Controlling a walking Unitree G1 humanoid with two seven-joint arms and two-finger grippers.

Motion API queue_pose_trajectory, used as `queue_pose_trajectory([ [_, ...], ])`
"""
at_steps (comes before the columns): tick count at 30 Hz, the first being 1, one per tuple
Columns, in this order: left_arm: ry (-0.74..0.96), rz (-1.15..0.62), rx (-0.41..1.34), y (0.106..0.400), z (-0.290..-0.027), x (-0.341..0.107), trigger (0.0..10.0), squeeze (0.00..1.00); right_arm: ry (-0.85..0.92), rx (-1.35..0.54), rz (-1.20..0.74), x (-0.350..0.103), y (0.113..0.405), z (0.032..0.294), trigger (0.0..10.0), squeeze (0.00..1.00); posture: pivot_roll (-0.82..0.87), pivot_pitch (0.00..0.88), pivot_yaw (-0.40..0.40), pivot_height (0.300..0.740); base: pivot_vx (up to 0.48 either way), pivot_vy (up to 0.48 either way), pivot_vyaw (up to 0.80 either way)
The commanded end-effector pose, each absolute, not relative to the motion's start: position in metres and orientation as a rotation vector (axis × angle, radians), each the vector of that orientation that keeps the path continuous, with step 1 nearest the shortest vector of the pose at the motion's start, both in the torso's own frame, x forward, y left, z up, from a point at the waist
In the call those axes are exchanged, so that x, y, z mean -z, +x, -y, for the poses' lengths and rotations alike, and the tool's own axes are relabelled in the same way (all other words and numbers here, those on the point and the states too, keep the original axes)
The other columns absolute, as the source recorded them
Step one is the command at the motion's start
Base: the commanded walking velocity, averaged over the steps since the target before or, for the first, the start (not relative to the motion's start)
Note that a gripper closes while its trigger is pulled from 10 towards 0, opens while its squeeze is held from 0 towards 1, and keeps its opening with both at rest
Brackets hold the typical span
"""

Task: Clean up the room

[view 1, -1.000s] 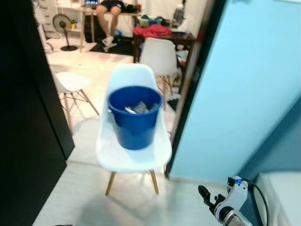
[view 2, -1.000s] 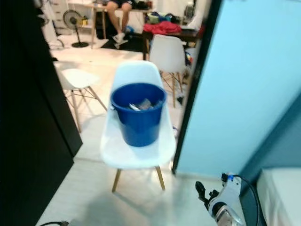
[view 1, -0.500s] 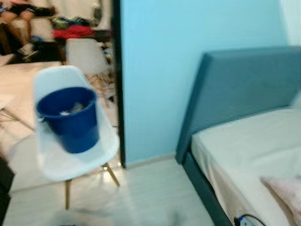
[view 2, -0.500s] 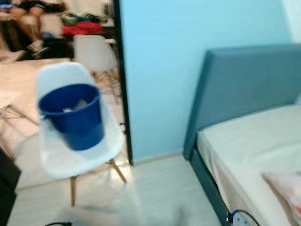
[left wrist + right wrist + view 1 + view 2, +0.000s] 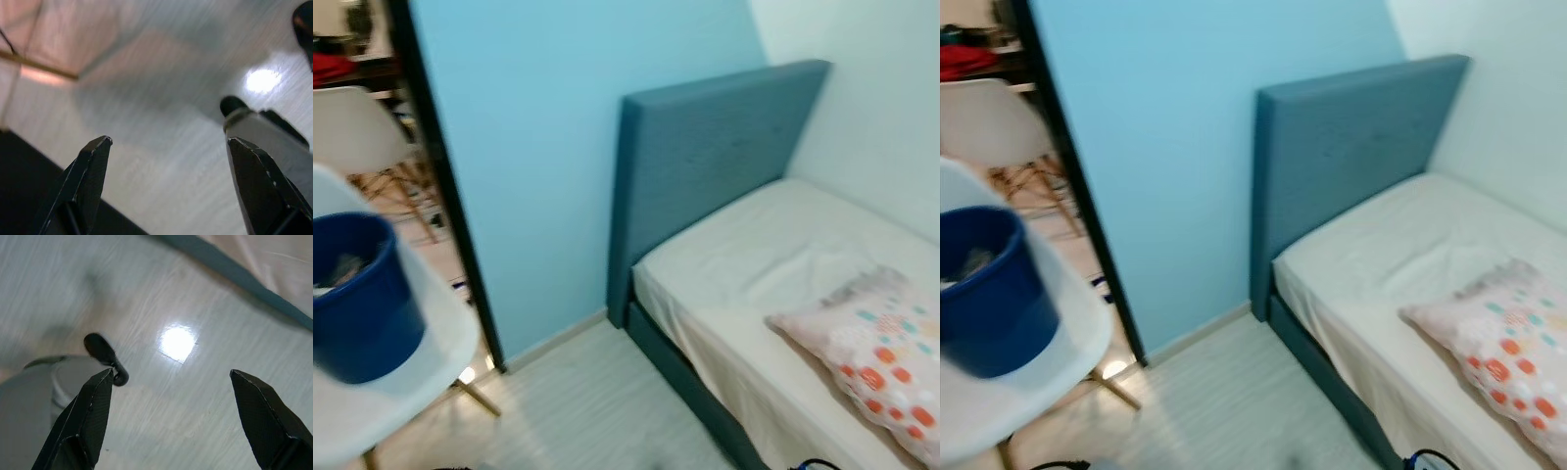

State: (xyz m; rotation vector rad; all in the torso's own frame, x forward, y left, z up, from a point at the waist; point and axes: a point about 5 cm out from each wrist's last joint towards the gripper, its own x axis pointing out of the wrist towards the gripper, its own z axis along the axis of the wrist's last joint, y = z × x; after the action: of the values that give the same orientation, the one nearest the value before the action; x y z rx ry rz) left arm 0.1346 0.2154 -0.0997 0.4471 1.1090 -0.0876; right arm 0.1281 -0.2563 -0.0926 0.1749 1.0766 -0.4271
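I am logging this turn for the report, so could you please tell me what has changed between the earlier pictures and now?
The head camera has swung to the robot's right: the blue bucket on its white chair slid to the view's left edge, and the bed with a patterned pillow came into view. The things themselves stayed put, the bucket on the chair as before. Both the left gripper and the right gripper hang open over the floor, holding nothing.

A blue-grey padded headboard [image 5: 710, 176] stands against the light blue wall [image 5: 538, 147]. A cream-sheeted bed [image 5: 773, 264] carries a spotted pillow [image 5: 876, 357]. A pale wood-grain floor [image 5: 597, 411] lies beside it.
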Motion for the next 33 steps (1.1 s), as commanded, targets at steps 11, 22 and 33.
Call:
queue_pose_trajectory([
  [11, 0.449, -1.122, 0.103, 0.128, -0.218, 0.101, 10.0, 0.00, 0.289, 0.541, -0.930, 0.080, 0.154, 0.263, 10.0, 0.00, -0.03, 0.000, -0.041, 0.740, 0.000, 0.000, -0.76],
  [22, 0.448, -1.125, 0.124, 0.128, -0.209, 0.103, 10.0, 0.00, 0.367, 0.503, -0.845, 0.075, 0.168, 0.259, 10.0, 0.00, -0.04, 0.000, -0.039, 0.740, 0.000, 0.000, -0.76],
  [33, 0.443, -1.092, 0.138, 0.145, -0.193, 0.100, 10.0, 0.00, 0.376, 0.509, -0.837, 0.074, 0.170, 0.260, 10.0, 0.00, -0.04, 0.000, -0.043, 0.740, 0.000, 0.000, -0.76],
])
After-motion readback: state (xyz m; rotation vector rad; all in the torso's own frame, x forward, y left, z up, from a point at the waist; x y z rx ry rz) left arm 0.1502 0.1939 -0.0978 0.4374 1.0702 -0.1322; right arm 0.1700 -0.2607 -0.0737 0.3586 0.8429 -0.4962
